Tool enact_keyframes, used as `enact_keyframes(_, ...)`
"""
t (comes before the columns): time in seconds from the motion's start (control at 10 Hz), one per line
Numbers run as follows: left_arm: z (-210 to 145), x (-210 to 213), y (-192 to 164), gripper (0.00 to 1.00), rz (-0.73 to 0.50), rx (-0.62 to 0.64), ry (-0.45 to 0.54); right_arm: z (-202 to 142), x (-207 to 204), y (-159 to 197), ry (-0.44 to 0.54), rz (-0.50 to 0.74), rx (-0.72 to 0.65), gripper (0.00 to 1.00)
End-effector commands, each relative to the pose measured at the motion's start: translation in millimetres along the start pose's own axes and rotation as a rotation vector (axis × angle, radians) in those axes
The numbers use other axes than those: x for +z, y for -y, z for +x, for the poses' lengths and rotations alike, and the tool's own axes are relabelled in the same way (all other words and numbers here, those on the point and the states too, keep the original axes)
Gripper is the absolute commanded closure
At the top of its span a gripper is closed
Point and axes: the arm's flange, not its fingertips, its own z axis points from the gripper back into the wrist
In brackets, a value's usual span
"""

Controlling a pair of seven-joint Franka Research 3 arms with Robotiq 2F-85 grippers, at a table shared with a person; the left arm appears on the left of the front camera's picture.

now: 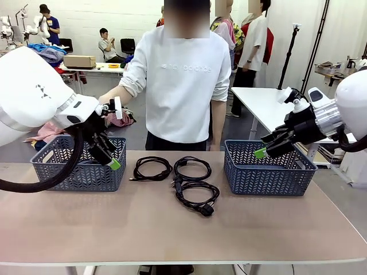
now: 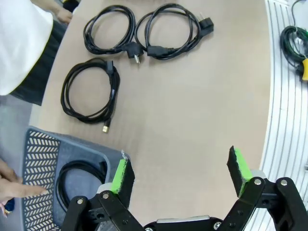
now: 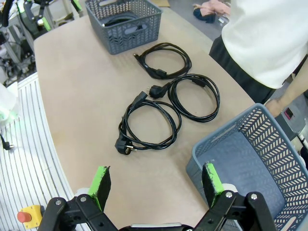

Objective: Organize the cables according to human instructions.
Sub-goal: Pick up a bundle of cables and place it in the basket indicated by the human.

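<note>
Three coiled black cables lie on the table between two baskets: one at the far left (image 1: 152,168), one at the far middle (image 1: 192,167), one nearer (image 1: 196,195). In the left wrist view two of these cables touch and the third lies apart, and another cable (image 2: 77,180) rests inside the left basket (image 2: 41,154). My left gripper (image 1: 106,156) (image 2: 180,171) hovers open at that basket's inner rim, holding nothing. Open and bare as well, my right gripper (image 1: 265,145) (image 3: 156,180) hangs over the near-left corner of the right basket (image 1: 266,169) (image 3: 255,159).
A person in a white top (image 1: 180,80) stands at the far edge; a hand (image 2: 17,188) points over the left basket's far side. Bare tabletop (image 1: 172,229) stretches along the front. A white table (image 1: 261,103) stands behind on the right.
</note>
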Motion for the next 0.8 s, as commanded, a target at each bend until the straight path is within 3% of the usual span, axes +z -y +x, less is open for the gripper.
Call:
enact_keyframes(0.0, -0.2, 0.6, -2.3, 0.00, -0.004, 0.005, -0.006, 0.3, -1.7, 3.5, 0.027, 0.017, 0.017, 0.00)
enact_keyframes(0.7, -0.2, 0.6, -2.3, 0.00, -0.004, 0.005, -0.006, 0.3, -1.7, 3.5, 0.027, 0.017, 0.017, 0.00)
